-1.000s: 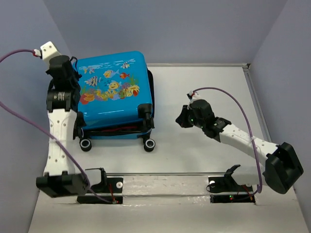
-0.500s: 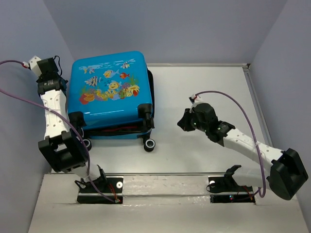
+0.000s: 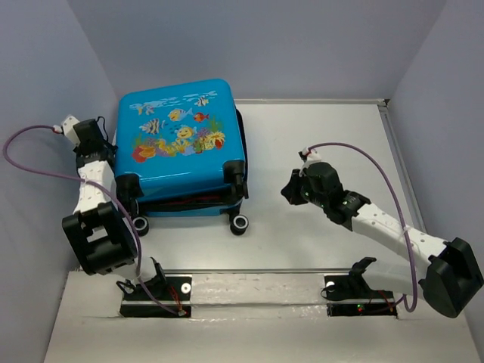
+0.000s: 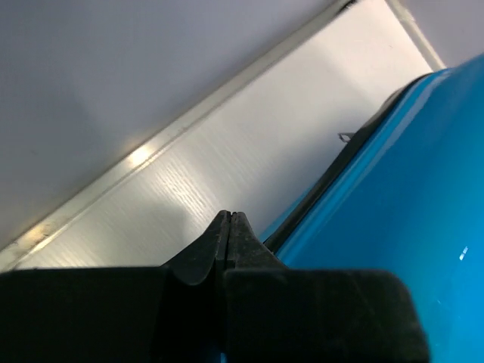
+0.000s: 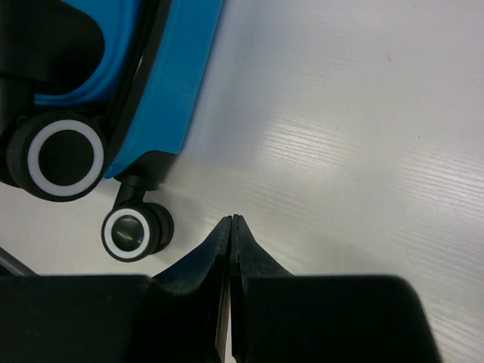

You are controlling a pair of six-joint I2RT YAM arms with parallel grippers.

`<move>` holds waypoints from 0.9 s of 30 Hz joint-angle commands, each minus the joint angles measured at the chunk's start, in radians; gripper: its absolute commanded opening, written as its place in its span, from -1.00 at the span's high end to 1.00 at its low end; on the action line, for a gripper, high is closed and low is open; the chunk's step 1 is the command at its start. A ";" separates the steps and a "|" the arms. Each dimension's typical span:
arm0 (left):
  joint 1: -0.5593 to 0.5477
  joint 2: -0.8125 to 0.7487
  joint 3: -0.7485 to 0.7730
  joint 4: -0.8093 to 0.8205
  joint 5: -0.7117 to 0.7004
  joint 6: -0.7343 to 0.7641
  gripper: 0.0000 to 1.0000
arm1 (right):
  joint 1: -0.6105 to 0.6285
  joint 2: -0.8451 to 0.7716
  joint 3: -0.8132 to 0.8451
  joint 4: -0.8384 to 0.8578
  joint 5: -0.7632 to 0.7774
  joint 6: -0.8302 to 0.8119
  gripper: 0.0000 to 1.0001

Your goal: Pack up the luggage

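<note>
The luggage [image 3: 181, 140] is a bright blue suitcase lying flat at the back left, fish print facing up, wheels toward me, its two halves nearly closed with a dark gap at the near edge. My left gripper [image 3: 112, 147] is shut and empty beside the suitcase's left side; the blue shell [image 4: 408, 204] fills the right of the left wrist view beyond my fingertips [image 4: 229, 215]. My right gripper [image 3: 290, 187] is shut and empty, right of the suitcase and apart from it. The right wrist view shows the shell's corner [image 5: 170, 83] and black wheels [image 5: 136, 231].
Purple-grey walls close the table on the left, back and right. A raised rim [image 3: 393, 136] runs along the table's right and back edges. White tabletop [image 3: 325, 136] lies between the suitcase and the right wall.
My left arm has swung from over the suitcase's left edge down to its left side and folded back. The suitcase has shifted slightly right. My right gripper moved a little right.
</note>
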 commanded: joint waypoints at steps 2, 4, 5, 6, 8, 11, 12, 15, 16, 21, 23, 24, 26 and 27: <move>-0.270 -0.066 -0.204 -0.013 0.310 -0.104 0.89 | -0.051 -0.072 0.064 -0.051 0.064 -0.028 0.86; -0.356 -0.111 -0.274 0.042 0.336 -0.152 0.89 | -0.093 -0.097 0.063 -0.082 0.062 -0.038 0.86; -0.369 -0.135 -0.305 0.051 0.341 -0.164 0.89 | -0.111 -0.105 0.060 -0.091 0.059 -0.040 0.86; -0.410 -0.149 -0.320 0.066 0.342 -0.185 0.89 | -0.130 -0.115 0.057 -0.108 0.054 -0.043 0.86; -0.462 -0.189 -0.342 0.079 0.350 -0.204 0.89 | -0.171 -0.137 0.052 -0.125 0.047 -0.051 0.86; -0.493 -0.308 -0.324 0.059 0.312 -0.210 0.89 | -0.182 -0.181 0.064 -0.172 0.085 -0.054 0.86; -0.493 -0.336 -0.305 0.041 0.289 -0.204 0.89 | -0.182 -0.189 0.070 -0.187 0.091 -0.048 0.86; -0.493 -0.402 -0.151 -0.047 0.131 -0.158 0.77 | -0.182 -0.221 0.079 -0.244 0.131 -0.016 0.86; -0.493 -0.410 -0.118 -0.055 0.061 -0.146 0.55 | -0.182 -0.241 0.083 -0.260 0.148 -0.005 0.86; -0.493 -0.349 0.121 -0.073 -0.020 -0.089 -0.02 | -0.182 -0.325 0.089 -0.361 0.301 0.051 0.86; -0.491 -0.314 0.172 -0.061 -0.040 -0.077 -0.08 | -0.182 -0.352 0.084 -0.381 0.318 0.057 0.86; -0.491 -0.271 0.214 -0.044 -0.044 -0.066 -0.12 | -0.182 -0.352 0.080 -0.401 0.312 0.060 0.86; -0.488 -0.208 0.279 -0.046 -0.043 -0.044 -0.19 | -0.182 -0.350 0.060 -0.409 0.250 0.067 0.86; -0.488 -0.129 0.314 -0.046 -0.043 -0.034 -0.23 | -0.182 -0.350 0.052 -0.413 0.226 0.074 0.86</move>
